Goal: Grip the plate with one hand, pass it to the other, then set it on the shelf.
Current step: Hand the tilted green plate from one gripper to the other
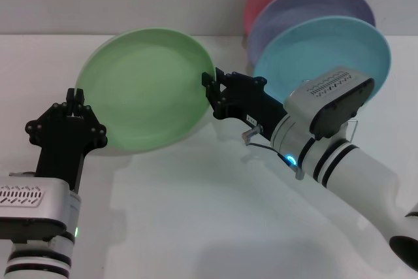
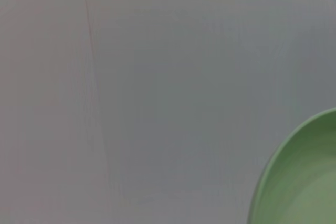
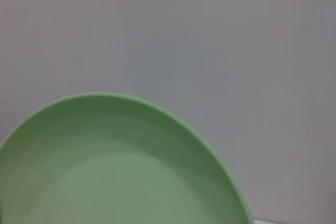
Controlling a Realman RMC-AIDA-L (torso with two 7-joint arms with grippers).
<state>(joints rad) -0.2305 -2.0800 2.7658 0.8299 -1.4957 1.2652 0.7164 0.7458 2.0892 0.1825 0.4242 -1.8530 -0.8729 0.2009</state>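
The light, stiff, likely slippery plate (image 1: pixel 147 89) hangs between left gripper (image 1: pixel 77 104) and right gripper (image 1: pixel 210 82), both seemingly clamped on opposite rims, the best holds.

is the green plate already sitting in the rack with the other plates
No, the green plate is held between the left gripper and right gripper, apart from the blue plate.

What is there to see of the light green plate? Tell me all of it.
The round, shallow, light green plastic plate is plain and glossy, with a raised rim. It is held tilted above the white table, hollow side toward the camera. The left pincer is at its left edge, the right pincer at its right edge.
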